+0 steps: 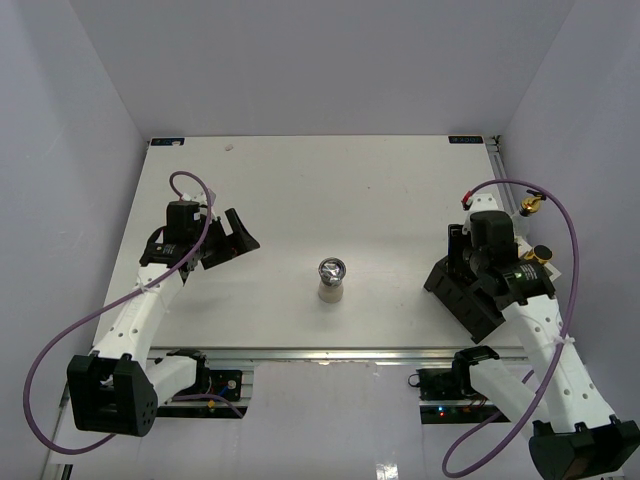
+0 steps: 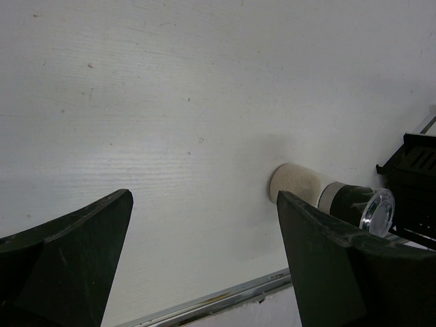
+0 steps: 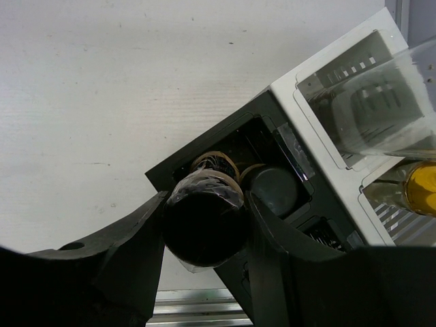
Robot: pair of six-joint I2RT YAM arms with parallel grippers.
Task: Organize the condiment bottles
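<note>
Right end effector (image 3: 204, 211) pinches a dark jar (image 3: 204, 235) over the rack (image 3: 325, 204) holding a second jar (image 3: 274, 191); left end effector (image 2: 204, 201) spread.

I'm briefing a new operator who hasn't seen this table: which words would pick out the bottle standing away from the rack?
On the white table, look to the middle, between the two arms. The chrome-topped shaker stands there alone, upright, pale-bodied; the other bottles crowd the black rack at the right.

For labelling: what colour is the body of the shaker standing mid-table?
Cream; the shaker shows best in the left wrist view.
</note>
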